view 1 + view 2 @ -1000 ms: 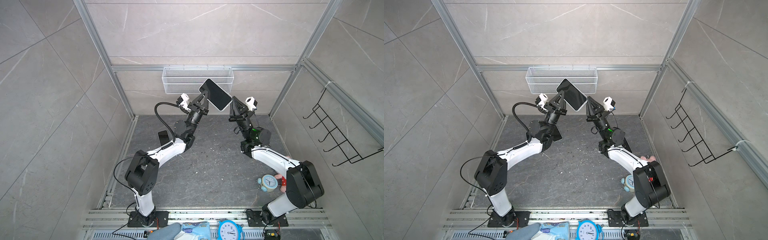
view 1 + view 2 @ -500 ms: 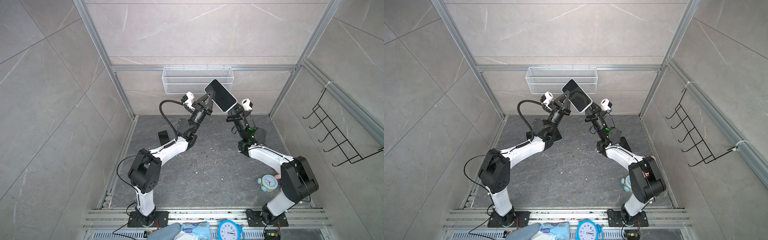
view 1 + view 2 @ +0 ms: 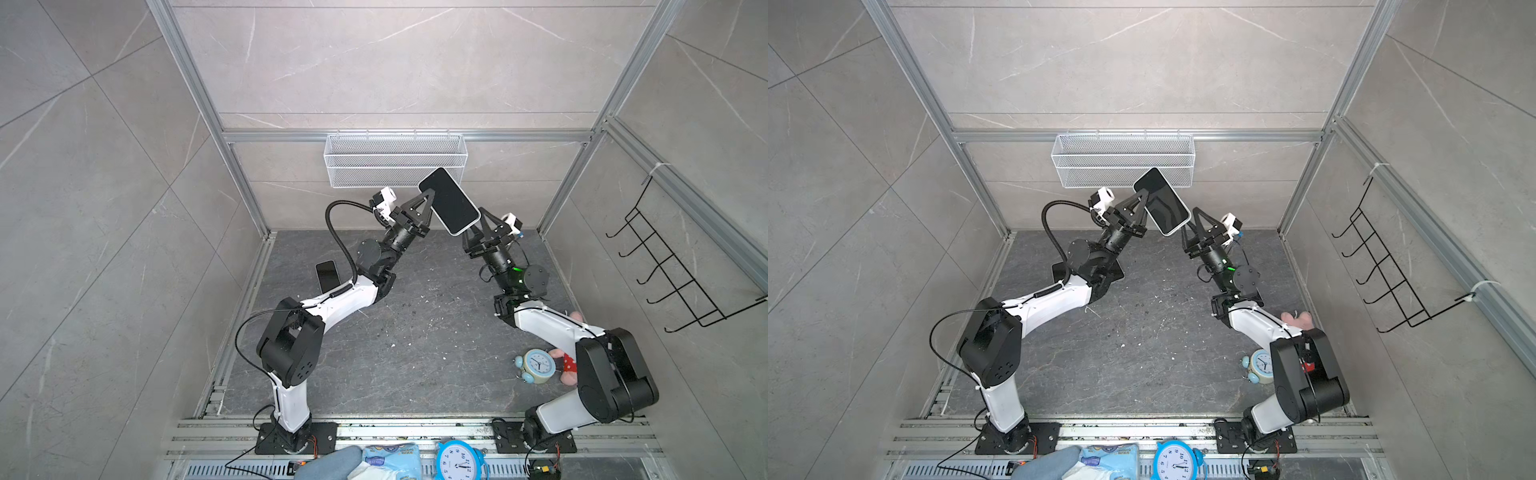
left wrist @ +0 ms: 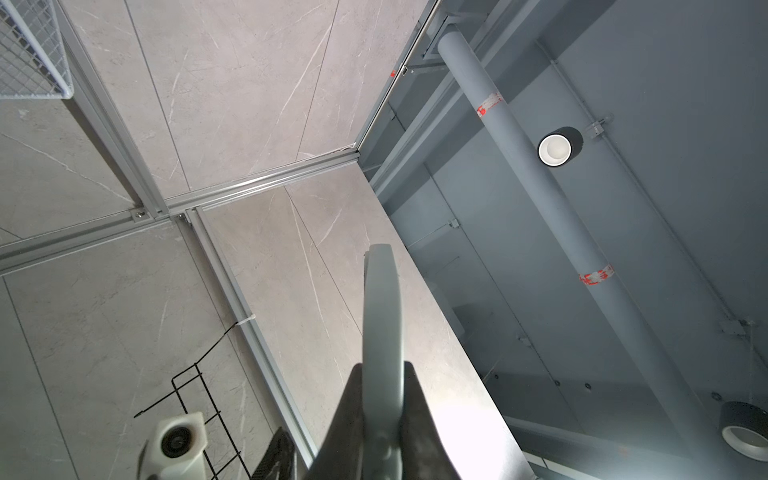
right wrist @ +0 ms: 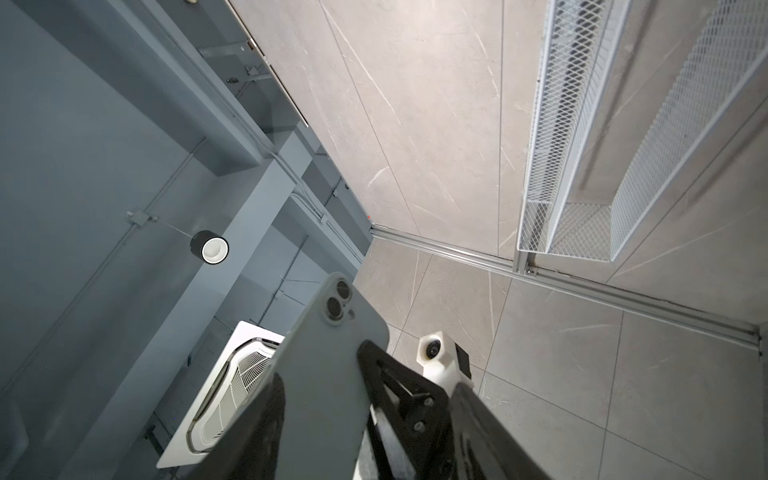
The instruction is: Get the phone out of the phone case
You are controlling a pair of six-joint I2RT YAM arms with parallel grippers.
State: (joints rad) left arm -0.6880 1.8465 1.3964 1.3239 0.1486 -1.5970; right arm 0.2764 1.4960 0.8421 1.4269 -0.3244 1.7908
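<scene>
Inside the grey tiled booth, high above the dark worktop (image 3: 415, 332), the left pincer (image 3: 430, 195) was clamped on one long edge of the phone (image 3: 449, 205), which sat in its pale phone case (image 5: 324, 374). The right pincer (image 3: 473, 222) stood open astride the lower end. Closing off-centre could twist the phone loose and drop it.

Dark slab (image 3: 415, 353): black phone (image 3: 327, 275) L, clock (image 3: 537, 365) + plush (image 3: 566, 376) R (crumbs scattered).
</scene>
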